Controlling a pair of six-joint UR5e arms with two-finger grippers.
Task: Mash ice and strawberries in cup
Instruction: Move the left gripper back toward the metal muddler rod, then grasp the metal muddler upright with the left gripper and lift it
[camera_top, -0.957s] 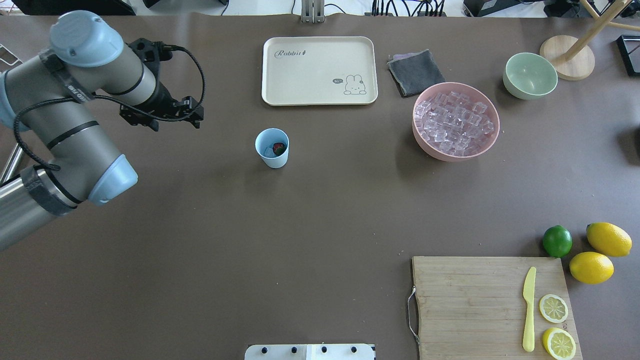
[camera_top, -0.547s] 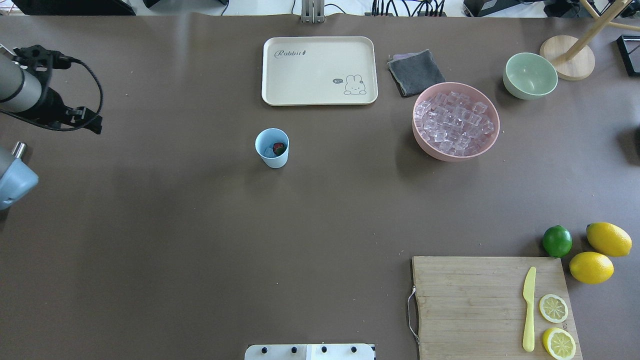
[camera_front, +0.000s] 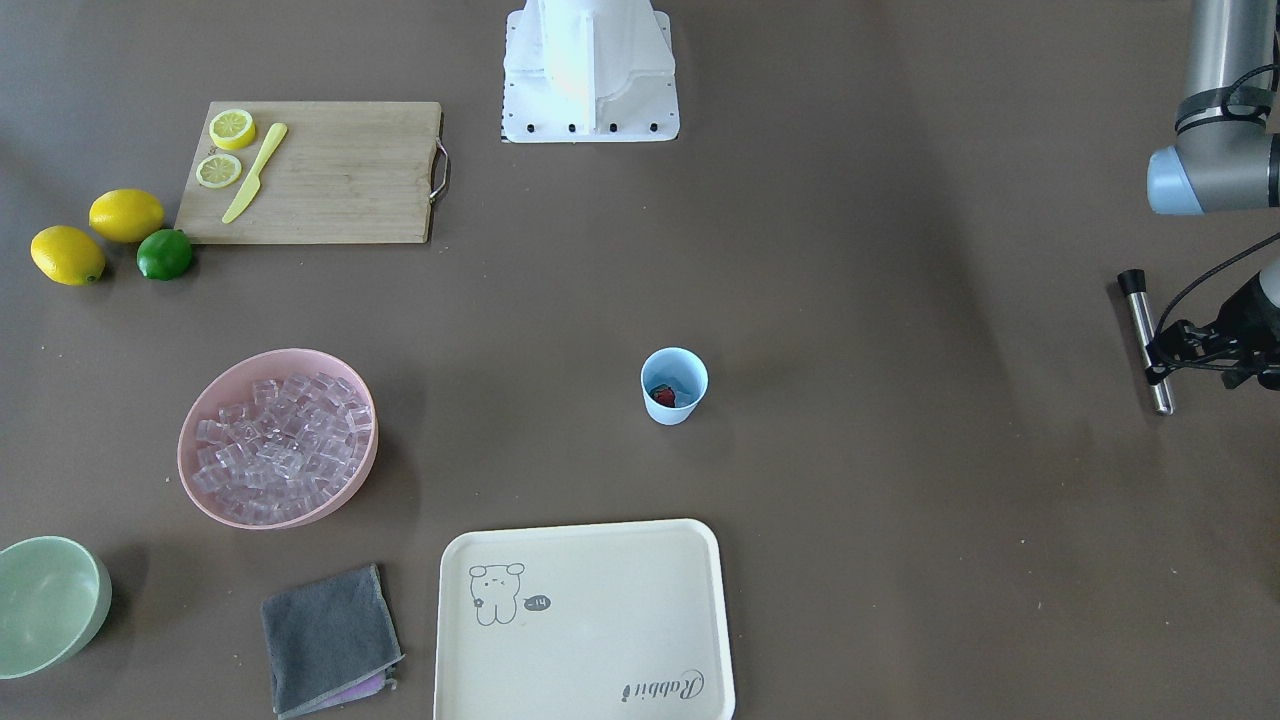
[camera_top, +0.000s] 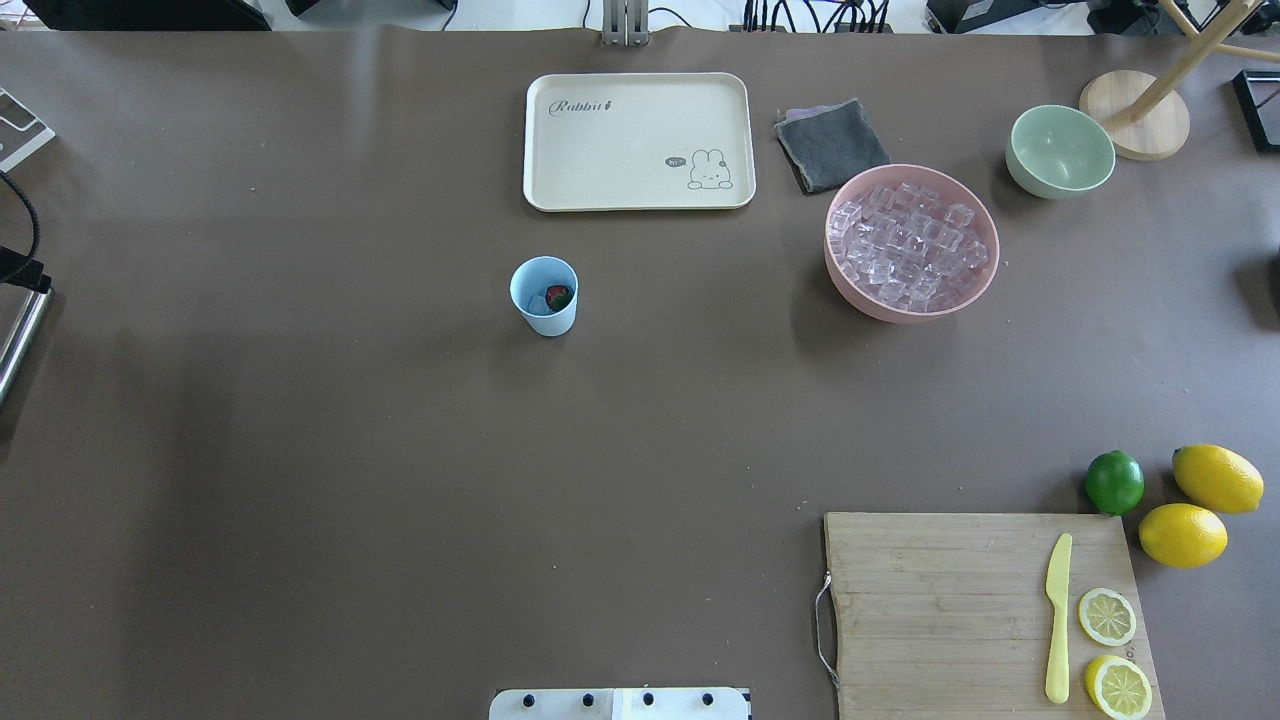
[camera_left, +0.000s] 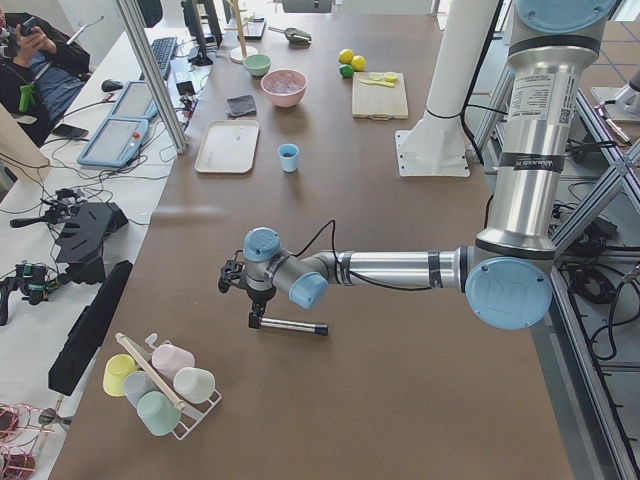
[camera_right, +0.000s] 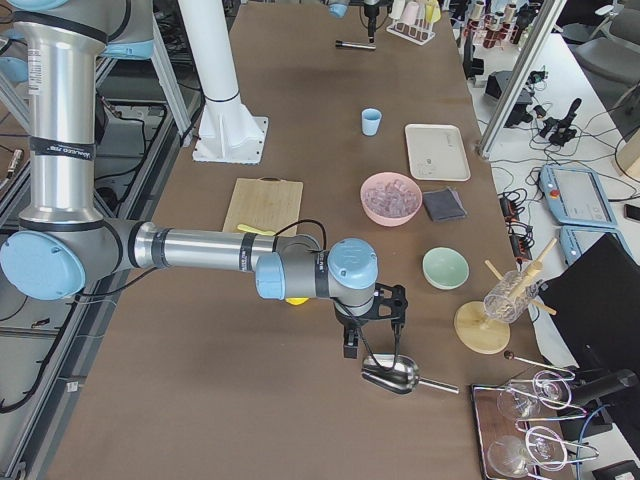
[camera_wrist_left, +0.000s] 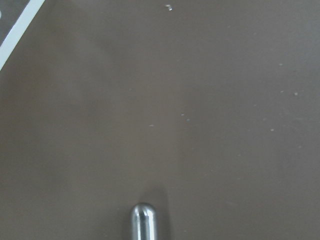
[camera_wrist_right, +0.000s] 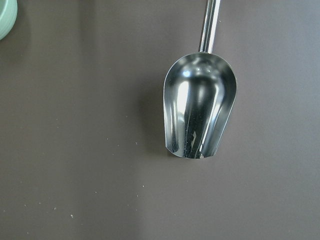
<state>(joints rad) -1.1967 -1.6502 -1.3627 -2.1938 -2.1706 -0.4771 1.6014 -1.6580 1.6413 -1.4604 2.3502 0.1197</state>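
Note:
The light blue cup (camera_top: 544, 295) stands mid-table with a red strawberry (camera_top: 558, 296) and a clear ice cube (camera_top: 539, 302) inside; it also shows in the front view (camera_front: 674, 385). More ice (camera_top: 910, 245) fills the pink bowl (camera_top: 838, 285). My left gripper (camera_front: 1160, 362) is far from the cup at the table's left end. It points down over a metal rod (camera_front: 1145, 335) lying on the table and looks open astride it. My right gripper (camera_right: 372, 348) hovers over a steel scoop (camera_wrist_right: 199, 105) at the right end. I cannot tell whether it is open or shut.
A cream tray (camera_top: 638, 140), a grey cloth (camera_top: 832, 145) and a pale green bowl (camera_top: 1060, 150) lie at the back. A cutting board (camera_top: 930, 610) with a yellow knife and lemon slices, a lime (camera_top: 1114, 482) and two lemons sit front right. A cup rack (camera_left: 160, 380) stands by the rod.
My left arm has swung left, away from the cup, almost out of the overhead view, to the metal rod. The cup, bowl and rod have not moved.

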